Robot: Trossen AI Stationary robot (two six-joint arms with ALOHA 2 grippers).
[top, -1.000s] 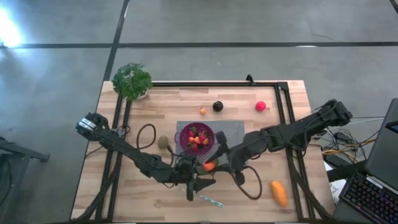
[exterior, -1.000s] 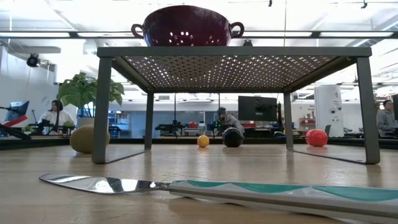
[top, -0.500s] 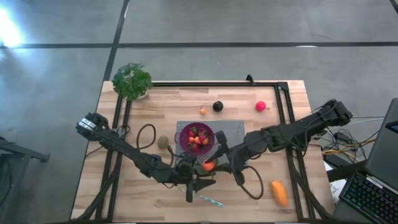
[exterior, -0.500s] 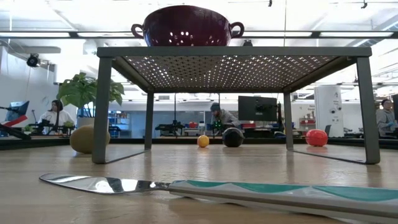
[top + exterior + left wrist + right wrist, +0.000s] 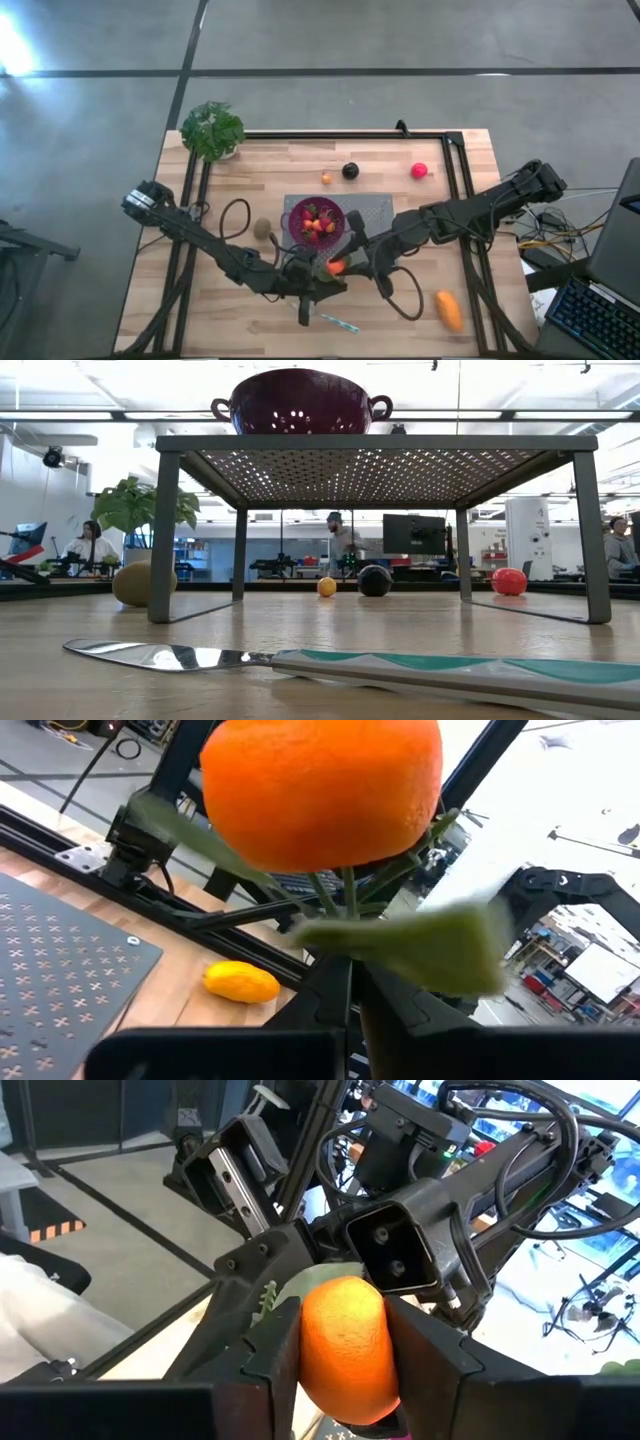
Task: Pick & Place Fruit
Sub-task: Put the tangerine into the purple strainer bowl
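Two grippers meet just in front of the purple colander [image 5: 317, 222], which sits on a grey mesh stand [image 5: 375, 214] at the middle of the table [image 5: 470, 190]. The right gripper [image 5: 345, 1342] clamps a small orange fruit [image 5: 343, 1345] between its fingers [image 5: 432, 1360], held in the air. The left gripper [image 5: 322, 283] has its fingers closed on the fruit's green leaves [image 5: 400, 935]; how firmly it grips them is hard to make out. From above, the arms hide only a small part of this fruit [image 5: 336, 267]. Nearer than the colander lies a knife [image 5: 350, 663], its handle cut off at the frame edge. Red strawberries [image 5: 316, 221] fill the colander. Left of it sits a kiwi [image 5: 263, 228]; to the right front lies an oblong orange fruit [image 5: 449, 311]. Beyond the colander sit a tiny orange piece [image 5: 326, 179], a dark plum [image 5: 350, 171] and a pink-red ball [image 5: 419, 171], with a plant [image 5: 212, 131] at the far left corner.
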